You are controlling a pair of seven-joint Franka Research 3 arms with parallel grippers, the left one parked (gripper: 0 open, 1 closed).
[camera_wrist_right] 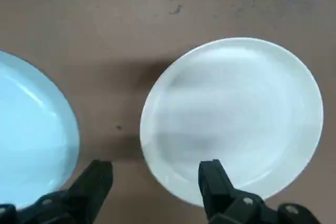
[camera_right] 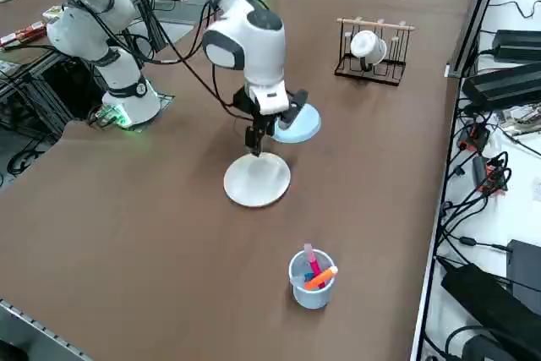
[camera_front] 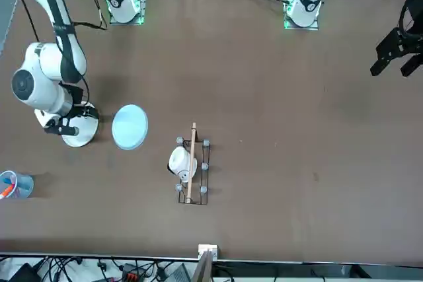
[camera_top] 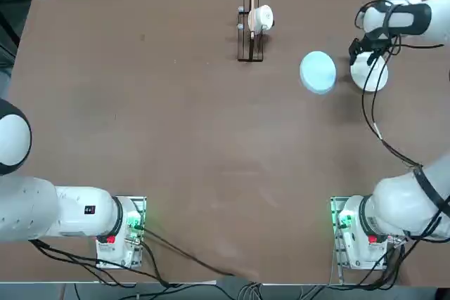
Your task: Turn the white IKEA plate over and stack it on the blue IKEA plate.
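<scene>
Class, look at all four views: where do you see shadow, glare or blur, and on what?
Right wrist view: the open right gripper throws a soft shadow on the table beside the white plate, whose surface looks smeared. Right side view: a green glow at the arm base. Top view: the blue plate looks washed out, almost white.

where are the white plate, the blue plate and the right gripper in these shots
white IKEA plate (camera_wrist_right: pixel 233 119): right wrist view, centre of its surface.
blue IKEA plate (camera_top: pixel 318 71): top view, middle of the plate.
right gripper (camera_wrist_right: pixel 155 178): right wrist view, midway between its two open fingertips, at the white plate's edge.
</scene>
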